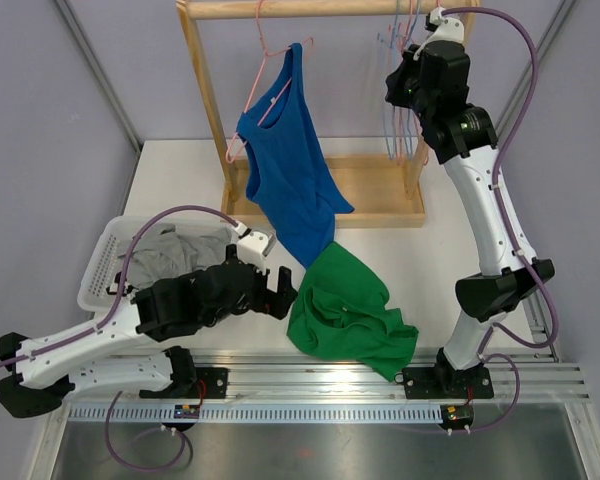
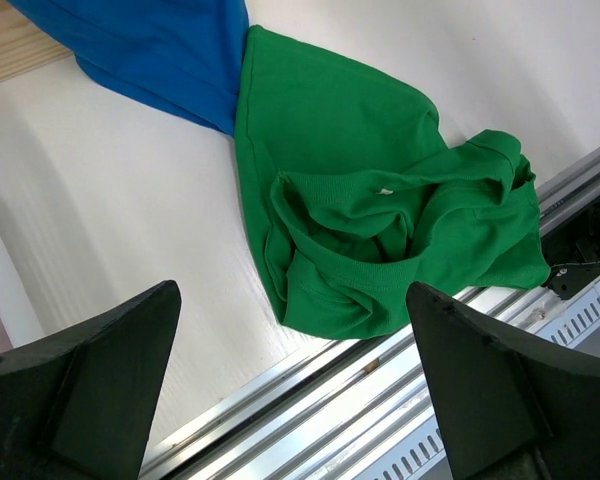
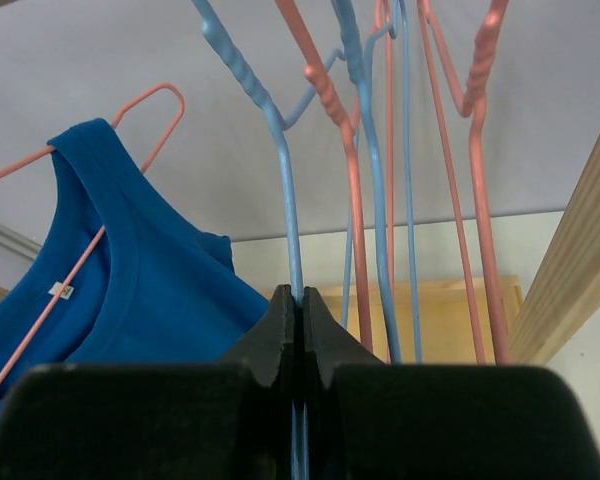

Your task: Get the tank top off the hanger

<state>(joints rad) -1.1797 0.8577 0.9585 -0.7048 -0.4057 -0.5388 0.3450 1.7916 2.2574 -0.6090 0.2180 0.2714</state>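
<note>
The blue tank top (image 1: 285, 170) is hanging by one strap from the thin pink hanger (image 1: 264, 40) on the wooden rack (image 1: 205, 90), its soft knit trailing down onto the table. The left gripper (image 2: 292, 300) is hovering, jaws spread wide, over a crumpled green shirt (image 2: 380, 220). The right gripper (image 3: 300, 300) is pinching a light-blue hanger (image 3: 284, 200), jaws pressed together. To my eye, that strap wants lifting over the slick wire end, not tugging downward.

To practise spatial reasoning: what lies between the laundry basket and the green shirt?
The open left gripper sits there, shown in the top external view.
</note>
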